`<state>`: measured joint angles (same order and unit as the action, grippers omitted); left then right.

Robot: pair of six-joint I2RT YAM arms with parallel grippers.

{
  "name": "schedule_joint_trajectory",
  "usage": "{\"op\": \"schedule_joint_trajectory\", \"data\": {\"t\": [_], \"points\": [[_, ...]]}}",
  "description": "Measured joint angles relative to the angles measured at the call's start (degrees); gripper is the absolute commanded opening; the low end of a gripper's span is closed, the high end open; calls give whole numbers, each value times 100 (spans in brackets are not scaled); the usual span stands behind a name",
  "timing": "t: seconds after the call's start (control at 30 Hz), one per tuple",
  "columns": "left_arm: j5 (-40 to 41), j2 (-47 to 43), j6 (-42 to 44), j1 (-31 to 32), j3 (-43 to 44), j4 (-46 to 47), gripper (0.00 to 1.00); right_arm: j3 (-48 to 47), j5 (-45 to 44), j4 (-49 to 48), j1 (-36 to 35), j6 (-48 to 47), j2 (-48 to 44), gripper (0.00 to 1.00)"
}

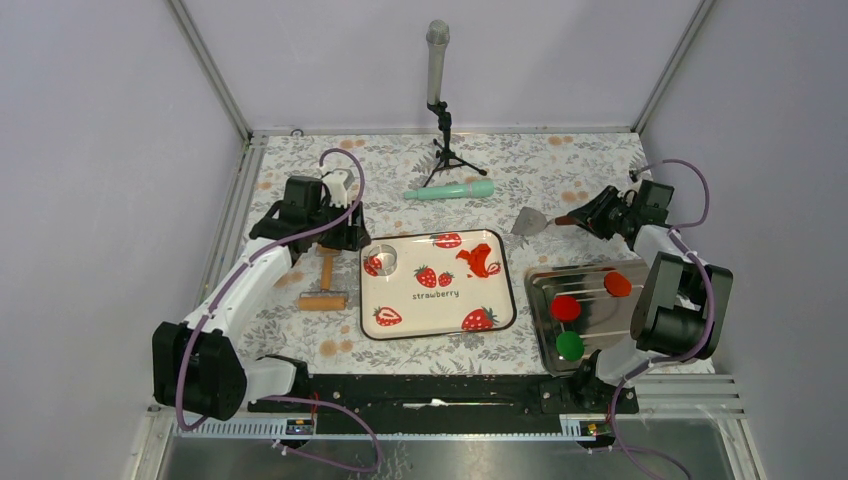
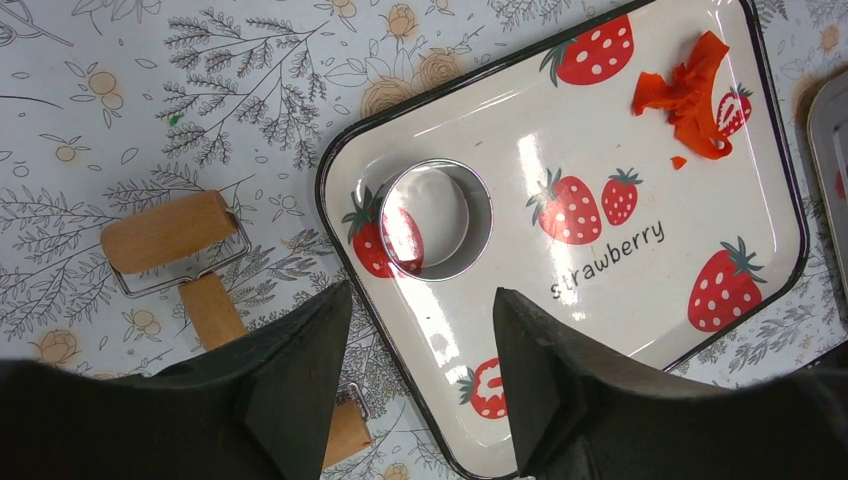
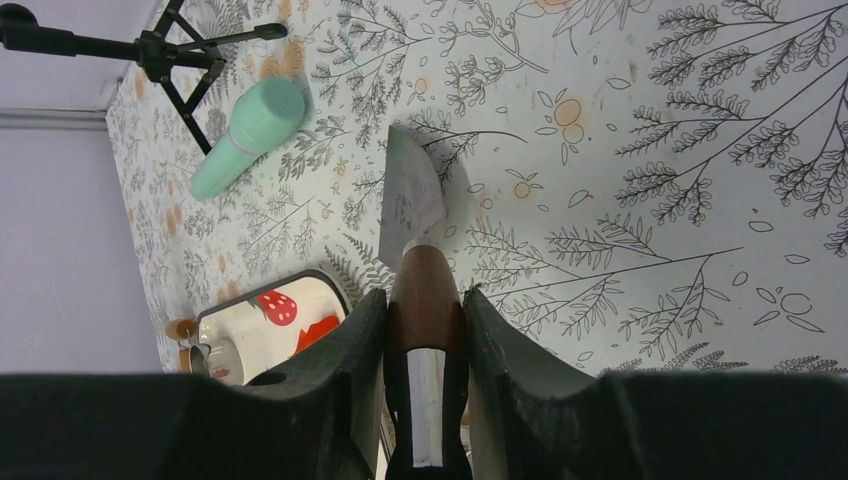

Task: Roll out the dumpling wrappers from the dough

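Ragged dough scrap lay flat in the far-right part of the strawberry tray.
It looked soft, thin and light, likely to tear or stick, so lifting under an edge seemed safer than pinching; in the top view its longer run slanted far-left to near-right. The left end effector hung released and empty near the ring cutter; the right end effector was clenched on the scraper by its handle.

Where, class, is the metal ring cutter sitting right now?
In the top view, the ring cutter sits in the strawberry tray's far-left corner, beside the left gripper, with the ragged dough scrap to its right.
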<state>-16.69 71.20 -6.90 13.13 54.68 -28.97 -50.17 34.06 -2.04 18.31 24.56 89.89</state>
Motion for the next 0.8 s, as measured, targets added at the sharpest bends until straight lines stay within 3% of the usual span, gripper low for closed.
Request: {"op": "schedule_joint_trajectory", "data": {"t": [0.13, 0.37, 0.5, 0.8], "points": [[-15, 173, 94, 2, 0, 37, 49, 0, -44, 26, 0, -22, 28, 21], [4, 953, 273, 48, 142, 44, 50, -197, -74, 501, 0, -321, 11, 49], [48, 1362, 304, 70, 289, 39, 50, -398, -385, 1108, 0, -883, -120, 60], [96, 1926, 341, 109, 389, 31, 49, -960, -1425, 2420, 2, -2155, -623, 64]]}}
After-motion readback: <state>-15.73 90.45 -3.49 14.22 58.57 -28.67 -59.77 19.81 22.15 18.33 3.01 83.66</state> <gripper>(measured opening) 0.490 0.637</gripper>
